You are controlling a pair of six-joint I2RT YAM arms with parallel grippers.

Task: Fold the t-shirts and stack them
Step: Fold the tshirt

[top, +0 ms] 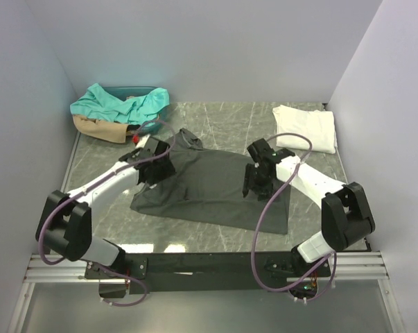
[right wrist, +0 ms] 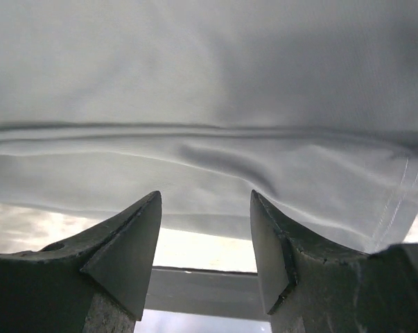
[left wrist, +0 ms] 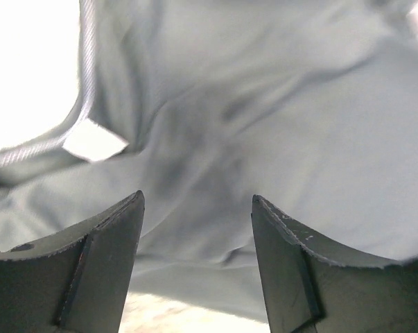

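A dark charcoal grey t-shirt lies spread on the table's middle, partly folded. My left gripper hovers over its left edge, jaws open; the left wrist view shows the grey cloth between the open fingers and its small neck label beyond the left one. My right gripper is over the shirt's right part, jaws open; the right wrist view shows a folded edge of the cloth just beyond the fingers. A folded white t-shirt lies at the back right. Teal and tan shirts are heaped at the back left.
The marbled table is walled by pale panels at the back and sides. A black rail with the arm bases runs along the near edge. Purple cables loop beside both arms.
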